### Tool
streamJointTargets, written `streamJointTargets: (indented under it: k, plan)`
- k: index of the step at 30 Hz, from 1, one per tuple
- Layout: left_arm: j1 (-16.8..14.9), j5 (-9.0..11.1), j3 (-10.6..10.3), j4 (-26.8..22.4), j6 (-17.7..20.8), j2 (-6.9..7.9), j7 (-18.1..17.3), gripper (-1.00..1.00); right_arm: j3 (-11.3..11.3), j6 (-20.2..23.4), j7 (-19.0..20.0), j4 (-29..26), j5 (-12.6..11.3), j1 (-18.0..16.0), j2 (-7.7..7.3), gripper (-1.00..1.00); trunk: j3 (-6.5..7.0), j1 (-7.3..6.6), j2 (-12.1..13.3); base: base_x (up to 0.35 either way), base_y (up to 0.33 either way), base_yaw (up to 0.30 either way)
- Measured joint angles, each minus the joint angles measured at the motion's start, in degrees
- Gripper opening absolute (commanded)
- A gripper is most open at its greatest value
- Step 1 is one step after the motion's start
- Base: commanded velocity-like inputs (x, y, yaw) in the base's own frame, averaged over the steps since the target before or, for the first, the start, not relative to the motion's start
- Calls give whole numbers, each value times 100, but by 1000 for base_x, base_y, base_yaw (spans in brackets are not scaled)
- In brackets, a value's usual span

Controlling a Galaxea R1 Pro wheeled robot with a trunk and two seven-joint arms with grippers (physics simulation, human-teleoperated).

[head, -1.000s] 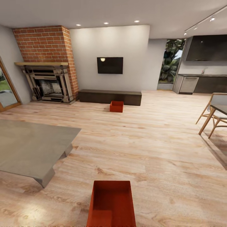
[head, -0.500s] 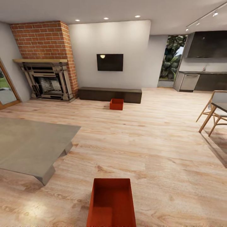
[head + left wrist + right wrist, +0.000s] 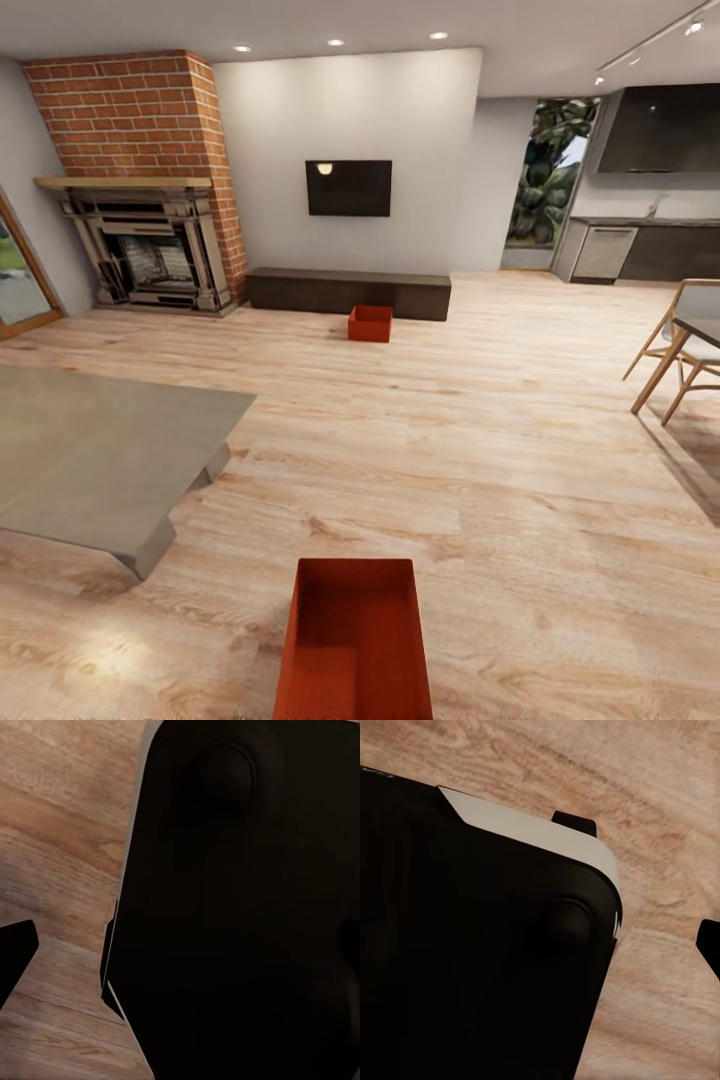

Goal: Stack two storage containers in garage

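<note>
Two orange-red storage containers stand on the light wood planks of the living room. One container lies close in front of me at the bottom of the head view, empty, its near end cut off by the frame. The other container is far off, just before the long dark bench. In the left wrist view my left gripper shows dark fingertips apart over bare planks beside a black body part. My right gripper also has its fingertips spread, with a black body part and some floor between.
A low grey table fills the left foreground. A red-brick fireplace and a black wall TV stand at the back. Wooden chairs are at the right edge, dark kitchen cabinets behind them. Wide wood floor lies between the containers.
The whole head picture has slid upward a little, so the camera has moved. Both containers keep their places on the floor.
</note>
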Motion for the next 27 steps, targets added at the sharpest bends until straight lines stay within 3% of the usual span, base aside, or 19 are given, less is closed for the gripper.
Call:
streamJointTargets:
  k: [27]
  plan:
    - [-1,0,-1,0,0,0,0,100,0,0,0,0,4,0,-3,100,-247,0,0,0,0,0]
